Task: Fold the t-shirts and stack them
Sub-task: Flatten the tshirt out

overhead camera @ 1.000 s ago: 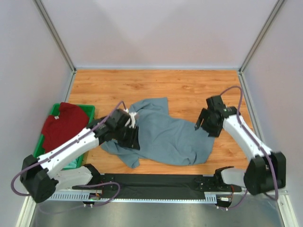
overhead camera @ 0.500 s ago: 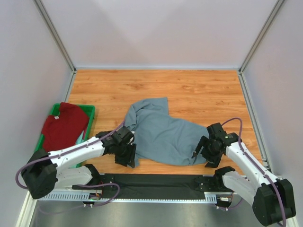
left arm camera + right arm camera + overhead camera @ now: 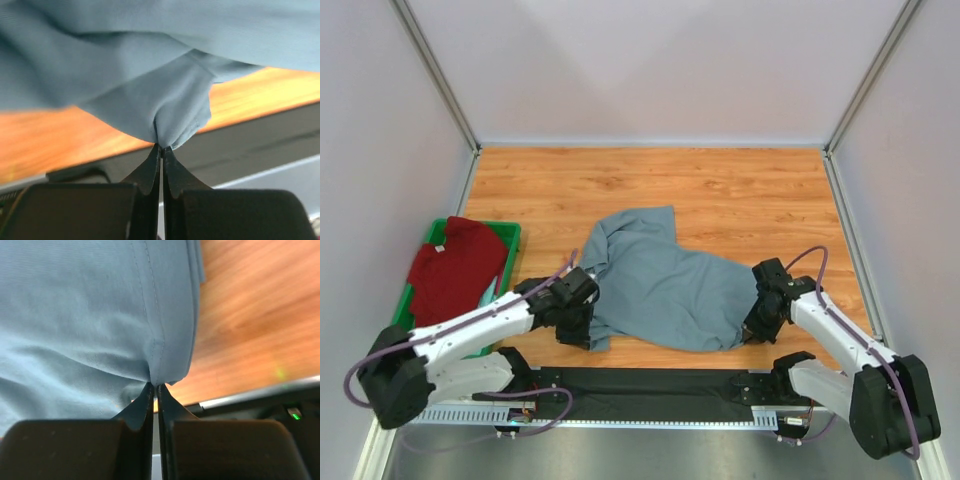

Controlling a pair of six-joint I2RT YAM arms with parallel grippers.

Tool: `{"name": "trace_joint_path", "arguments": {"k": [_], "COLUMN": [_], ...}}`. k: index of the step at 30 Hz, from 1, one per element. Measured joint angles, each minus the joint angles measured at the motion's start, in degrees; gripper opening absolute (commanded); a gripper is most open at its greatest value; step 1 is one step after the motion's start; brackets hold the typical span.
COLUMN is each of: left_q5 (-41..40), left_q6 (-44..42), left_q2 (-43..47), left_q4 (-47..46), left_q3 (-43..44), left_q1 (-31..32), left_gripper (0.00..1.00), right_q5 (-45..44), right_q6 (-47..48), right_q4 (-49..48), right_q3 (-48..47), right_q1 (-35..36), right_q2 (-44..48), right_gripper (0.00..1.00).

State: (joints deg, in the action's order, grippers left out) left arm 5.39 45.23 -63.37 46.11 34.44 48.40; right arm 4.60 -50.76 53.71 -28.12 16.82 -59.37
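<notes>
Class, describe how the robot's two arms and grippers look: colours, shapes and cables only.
The left arm and right arm have white rounded links between bulky black joints. A thin purple cable loops beside each. The left gripper and right gripper each have two black fingers tapering to narrow tips.

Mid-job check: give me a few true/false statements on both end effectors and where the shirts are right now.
1. The left end effector is shut on an edge of the grey-blue t-shirt. True.
2. The right end effector is open and apart from the cloth. False: it is shut on a hemmed edge of the same grey-blue t-shirt.
3. The dark red t-shirt lies in the green bin. True.
4. The grey-blue t-shirt is folded into a neat rectangle. False: it lies rumpled and unfolded on the wooden table.
</notes>
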Motion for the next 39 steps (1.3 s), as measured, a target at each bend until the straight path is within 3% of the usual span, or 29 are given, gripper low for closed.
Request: {"name": "trace_joint_path", "arguments": {"k": [4,7,10,13,15,16,20,24,26,29,30,33,34,39], "left_q5": [-3.4,-6.4,-9.3,-12.4,-14.5,-15.3,-16.0,-12.9,-9.5,-4.2,-2.9,0.0,0.2,-0.7], "left_q6": [1.6,1.3,-0.9,-6.3,-10.1,-12.6,-18.5,-20.6,-21.0,-20.7,-20.5,-18.5,-18.0,-14.5], "left_q2": [11.0,14.4,13.4,6.5,-0.8,-5.6,-20.3,-20.5,-14.6,-4.7,-2.0,0.1,-1.1,-9.0], "left_q4": [10.0,15.6,21.0,25.2,27.5,27.8,26.3,24.1,22.7,20.4,19.2,16.7,15.6,10.0], "left_q3": [9.6,19.7,28.8,34.8,39.2,42.1,48.8,47.2,43.1,37.0,35.1,32.3,32.0,28.8], "left_q1": [0.0,0.0,0.0,-0.5,-1.7,-3.0,-6.5,-7.1,-7.1,-7.1,-7.1,-8.8,-9.7,-15.7], "left_gripper": [0.0,0.0,0.0,0.0,0.09,0.23,0.47,0.59,0.62,0.6,0.6,0.47,0.38,0.29], "right_q5": [-3.6,-6.6,-7.8,-6.1,-2.2,1.0,5.1,5.0,5.4,6.5,6.5,7.1,7.1,5.3], "right_q6": [1.3,3.8,7.0,10.3,12.6,14.6,20.8,24.9,26.1,27.0,27.0,26.3,25.8,21.5], "right_q4": [9.0,14.3,15.5,15.3,15.0,14.6,12.3,12.9,13.3,11.6,11.6,9.7,8.5,2.2], "right_q3": [-7.8,-18.7,-29.0,-38.4,-46.2,-52.3,-68.7,-62.4,-55.7,-44.7,-43.1,-37.4,-36.0,-28.6], "right_q1": [0.0,-0.2,-2.1,-5.8,-8.0,-9.2,-10.6,-10.3,-10.1,-10.2,-10.3,-12.3,-13.2,-16.3], "right_q2": [2.0,3.7,0.8,-9.0,-19.1,-26.9,-47.7,-43.7,-35.6,-22.1,-20.6,-19.0,-20.3,-26.3], "right_gripper": [0.0,0.0,0.0,0.0,0.25,0.34,0.44,0.49,0.57,0.59,0.58,0.44,0.38,0.24]}}
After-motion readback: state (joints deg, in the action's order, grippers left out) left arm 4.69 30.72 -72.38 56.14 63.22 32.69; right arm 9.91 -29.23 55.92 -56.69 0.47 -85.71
